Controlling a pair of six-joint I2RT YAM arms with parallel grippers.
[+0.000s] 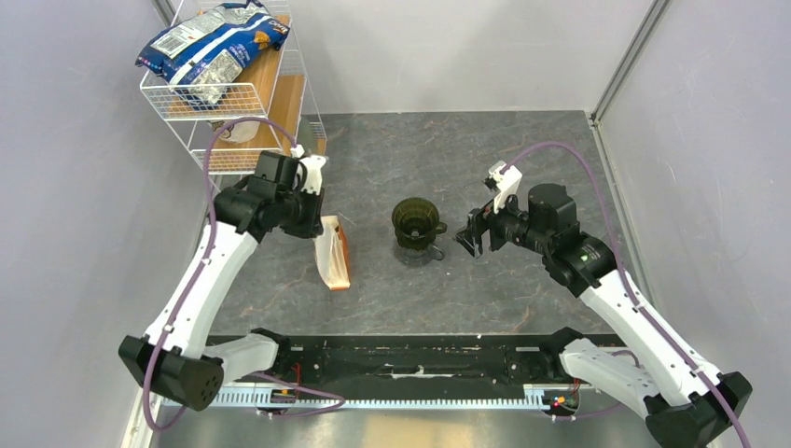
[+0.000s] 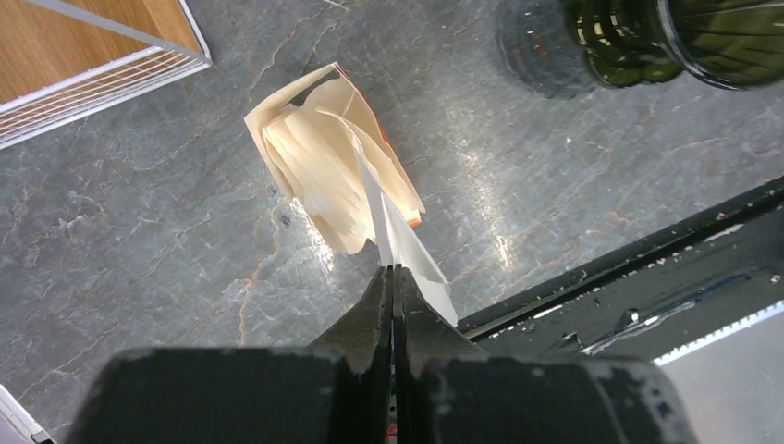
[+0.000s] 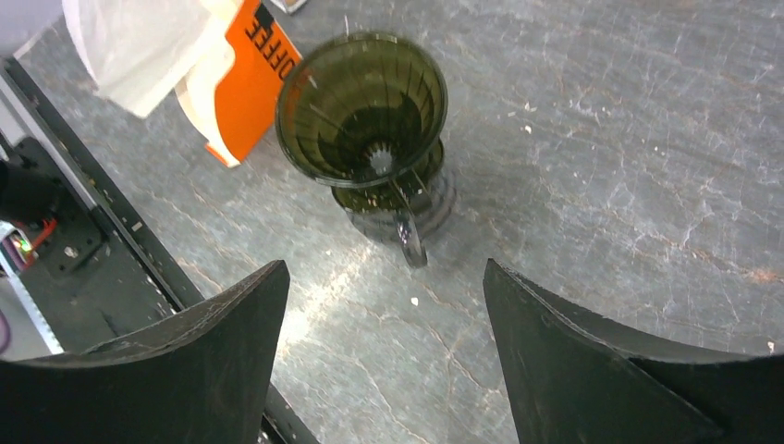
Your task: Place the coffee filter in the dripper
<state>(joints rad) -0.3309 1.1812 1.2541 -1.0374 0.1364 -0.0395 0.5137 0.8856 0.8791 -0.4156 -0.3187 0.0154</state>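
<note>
the thin white paper coffee filter (image 2: pixel 411 254) is clamped by one edge in the left gripper (image 2: pixel 393 274), over the tan, orange-edged packet of filters (image 2: pixel 319 157) lying left of centre on the dark grey marbled surface (image 1: pixel 522 159). the dark olive-green translucent plastic dripper (image 1: pixel 415 218) stands at the centre, with the right gripper (image 1: pixel 469 239), jaws apart, just beside it toward the right edge.

Rack: we see a white wire rack (image 1: pixel 244 98) with wooden shelves at the far left of the table
Bag: a blue and white bag (image 1: pixel 210 47) lies on its top shelf
Packet: a tan, orange-edged packet (image 1: pixel 333 254) lies left of centre, and we see its mouth open
Cup: a clear greyish glass cup (image 3: pixel 433 202) with a handle stands at centre
Table: we see a grey marbled top (image 1: pixel 522 168)
Rail: a black rail (image 1: pixel 420 359) runs along the near edge
</note>
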